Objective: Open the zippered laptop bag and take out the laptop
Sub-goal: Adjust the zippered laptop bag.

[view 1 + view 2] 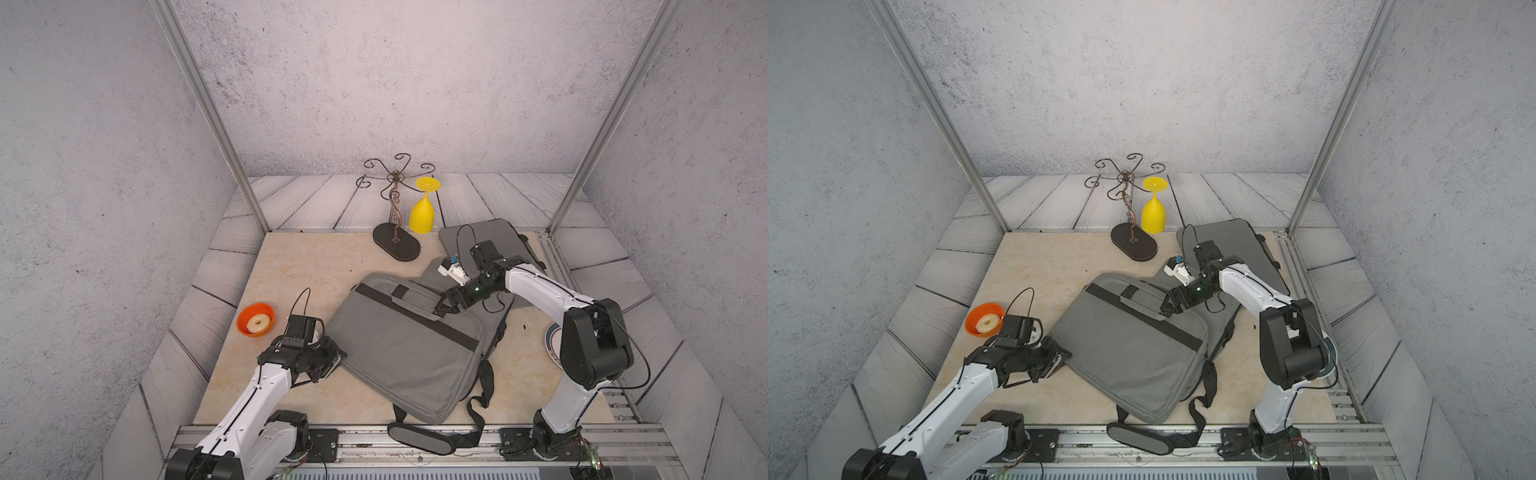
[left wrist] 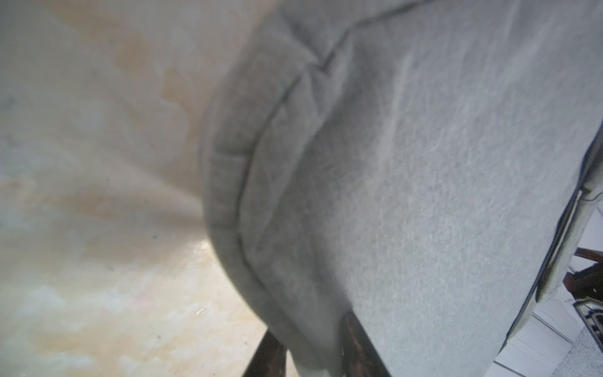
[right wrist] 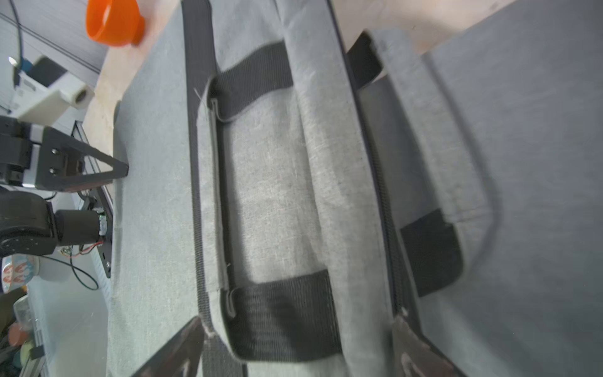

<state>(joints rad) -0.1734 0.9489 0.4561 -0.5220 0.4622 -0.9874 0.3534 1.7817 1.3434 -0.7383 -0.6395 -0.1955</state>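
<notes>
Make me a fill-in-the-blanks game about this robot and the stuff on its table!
1. The upside-down goblet by the metal rack is ____.
2. The donut lies in an ____ bowl.
3. The right end effector is open over the grey laptop bag's carrying ____.
4. The left end effector pinches one ____ of the bag.

Missing words: yellow; orange; handle; corner.

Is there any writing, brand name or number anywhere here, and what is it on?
None can be read.
The laptop bag shows no brand or label.
A small grey patch on the white block is too blurred to read.
</notes>
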